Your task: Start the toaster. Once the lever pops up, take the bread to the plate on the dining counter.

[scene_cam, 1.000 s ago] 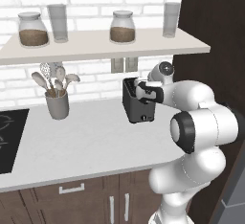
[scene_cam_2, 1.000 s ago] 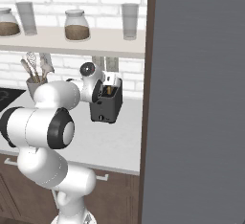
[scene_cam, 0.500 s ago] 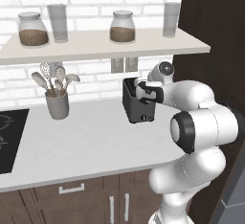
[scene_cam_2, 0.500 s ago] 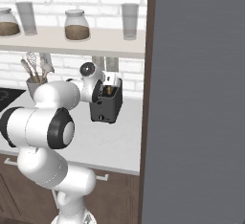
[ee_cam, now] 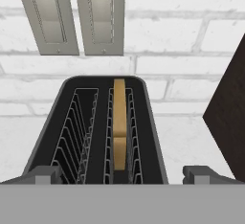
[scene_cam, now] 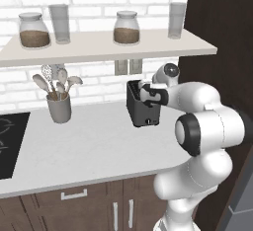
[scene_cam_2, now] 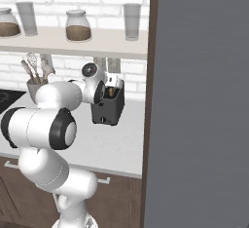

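The dark toaster (scene_cam: 143, 110) stands on the white counter by the brick wall, also in the right base view (scene_cam_2: 108, 109). From the hand view I look down on the toaster's top (ee_cam: 52, 127) with its two slots. The tan bread (ee_cam: 119, 127) sits upright in the right slot, sticking up out of it. My gripper (scene_cam: 148, 96) hovers just above the toaster's front end (scene_cam_2: 111, 88), open, with its fingertips (ee_cam: 44, 174) spread less wide than the toaster and holding nothing. The plate and the dining counter are out of view.
A grey utensil holder (scene_cam: 58, 107) stands to the left, and a black cooktop (scene_cam: 10, 141) lies at the far left. A shelf (scene_cam: 108, 45) with jars and glasses hangs overhead. A tall dark cabinet panel (scene_cam_2: 199, 100) rises close on the right. Two wall switches (ee_cam: 76, 17) sit behind the toaster.
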Tool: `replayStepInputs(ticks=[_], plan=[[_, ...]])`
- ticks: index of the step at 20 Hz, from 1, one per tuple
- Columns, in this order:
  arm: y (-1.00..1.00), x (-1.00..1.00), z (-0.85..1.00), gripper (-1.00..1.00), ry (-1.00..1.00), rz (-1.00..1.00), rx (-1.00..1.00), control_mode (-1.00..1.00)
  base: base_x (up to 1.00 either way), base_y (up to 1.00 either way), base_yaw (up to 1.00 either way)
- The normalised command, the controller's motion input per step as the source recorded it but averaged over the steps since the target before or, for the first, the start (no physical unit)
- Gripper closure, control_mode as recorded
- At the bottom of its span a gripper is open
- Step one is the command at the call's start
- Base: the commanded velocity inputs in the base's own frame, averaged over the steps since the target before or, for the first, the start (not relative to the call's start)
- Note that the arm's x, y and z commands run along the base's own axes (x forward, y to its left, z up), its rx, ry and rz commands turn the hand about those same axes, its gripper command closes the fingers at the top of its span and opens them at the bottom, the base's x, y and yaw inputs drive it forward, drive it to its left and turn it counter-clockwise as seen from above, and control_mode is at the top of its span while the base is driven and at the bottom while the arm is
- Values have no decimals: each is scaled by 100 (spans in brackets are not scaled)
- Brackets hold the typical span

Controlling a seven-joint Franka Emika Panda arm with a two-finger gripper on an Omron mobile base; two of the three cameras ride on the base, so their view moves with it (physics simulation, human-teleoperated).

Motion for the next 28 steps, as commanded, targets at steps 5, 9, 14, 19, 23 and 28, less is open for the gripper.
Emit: replayStepInputs(ticks=[5, 9, 14, 19, 23, 28], plan=[[0, 12, -1, -100, 0, 0, 0, -100, 0, 0, 0], [0, 9, -2, -100, 0, 0, 0, -100, 0, 0, 0], [0, 8, -6, -100, 1, 0, 0, -100, 0, 0, 0], [0, 6, -12, -100, 1, 0, 0, -100, 0, 0, 0], [0, 9, -13, -100, 1, 0, -1, -100, 0, 0, 0], [0, 14, -10, -100, 1, 0, 0, -100, 0, 0, 0]])
